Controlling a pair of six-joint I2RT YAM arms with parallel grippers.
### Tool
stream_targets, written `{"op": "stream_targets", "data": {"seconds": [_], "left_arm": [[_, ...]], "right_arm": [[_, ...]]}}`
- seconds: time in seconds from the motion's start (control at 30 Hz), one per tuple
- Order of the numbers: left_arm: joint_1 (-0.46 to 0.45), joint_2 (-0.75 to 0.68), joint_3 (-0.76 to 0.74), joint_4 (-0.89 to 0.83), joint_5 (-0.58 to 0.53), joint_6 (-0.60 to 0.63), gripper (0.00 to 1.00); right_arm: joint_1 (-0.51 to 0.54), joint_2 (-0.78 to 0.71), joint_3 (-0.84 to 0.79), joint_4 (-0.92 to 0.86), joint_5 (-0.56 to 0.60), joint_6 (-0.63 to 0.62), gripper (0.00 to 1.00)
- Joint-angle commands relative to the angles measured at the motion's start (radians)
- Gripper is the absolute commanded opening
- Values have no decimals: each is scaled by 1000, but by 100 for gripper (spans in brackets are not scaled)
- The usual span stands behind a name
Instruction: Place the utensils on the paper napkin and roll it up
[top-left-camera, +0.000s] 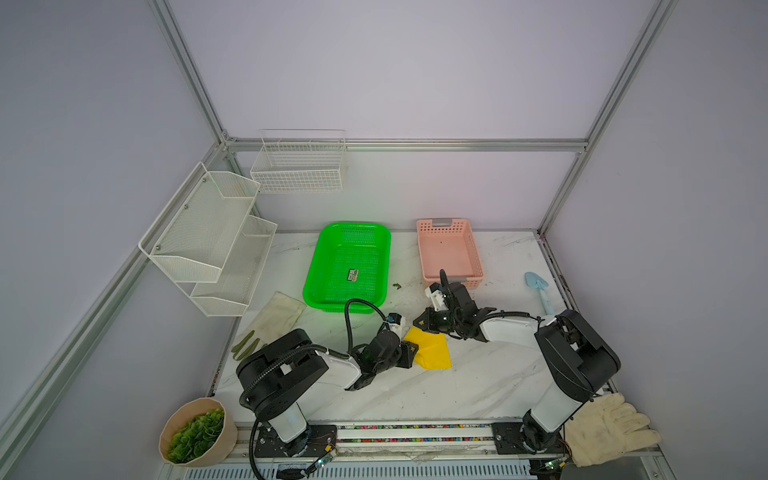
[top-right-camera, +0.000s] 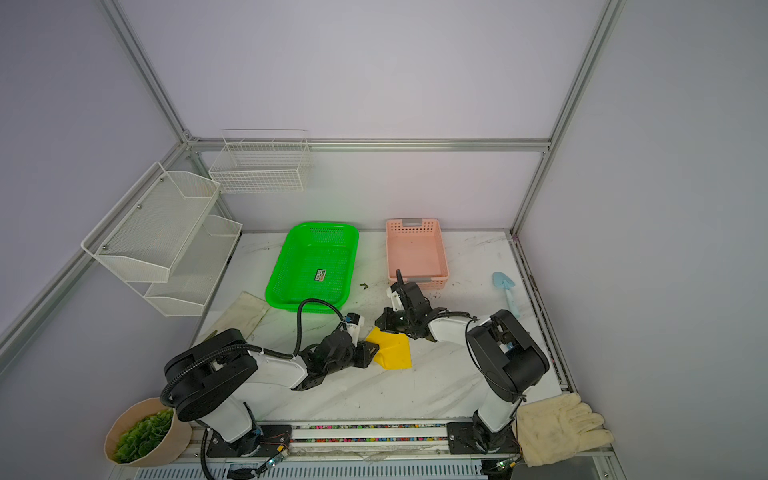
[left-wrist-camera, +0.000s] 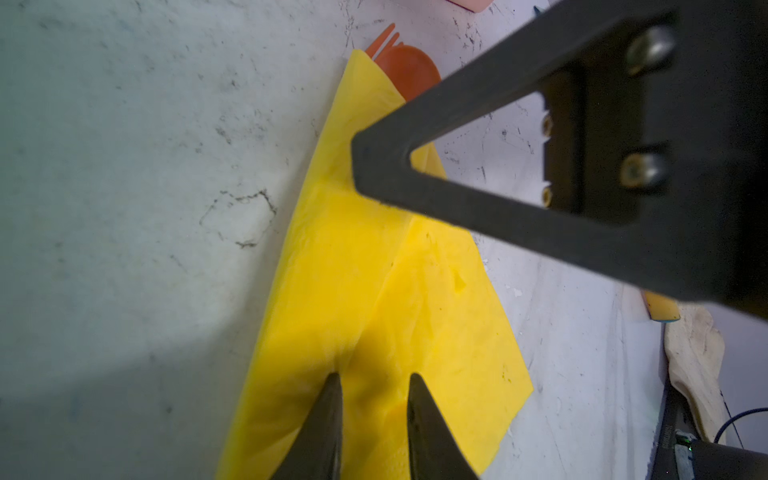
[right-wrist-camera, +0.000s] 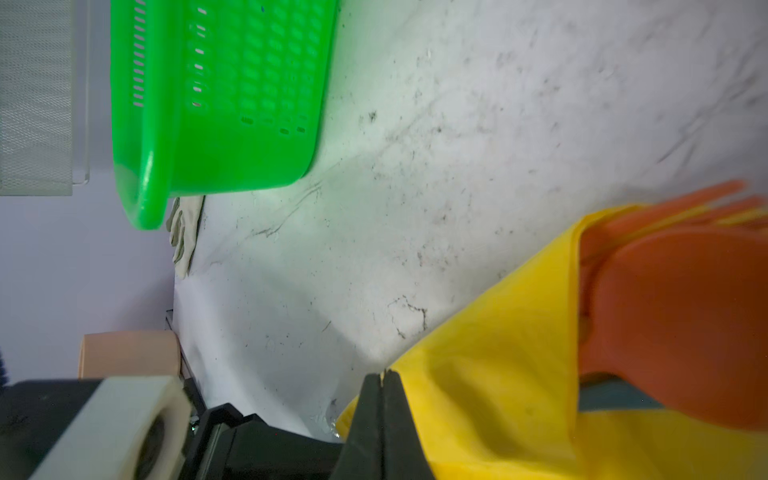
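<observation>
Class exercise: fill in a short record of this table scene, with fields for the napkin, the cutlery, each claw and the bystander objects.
napkin: bright yellow thin paper napkin, folded over the cutlery, lying between the two claws
cutlery: orange plastic fork and orange plastic spoon, heads poking from one end
left claw: jaws slightly apart over a napkin ridge; grip unclear
right claw: shut, tip at the napkin's edge
bystanders: green plastic mesh basket, pink plastic basket, light blue toy shovel

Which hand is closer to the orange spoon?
Right. The right gripper is beside the paper napkin end where the orange spoon pokes out; the left gripper is at the opposite end.
</observation>
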Motion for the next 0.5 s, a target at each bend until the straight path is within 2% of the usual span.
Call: {"op": "stream_targets", "data": {"seconds": [0.0,0.47], "left_arm": [[1,17,-26,-35,-24,-11,28],[2,7,-33,-42,-40,-28,28]], "right_arm": [[18,16,-11,127,-45,39,0],[11,150,-32,157,-10,-25,0]]}}
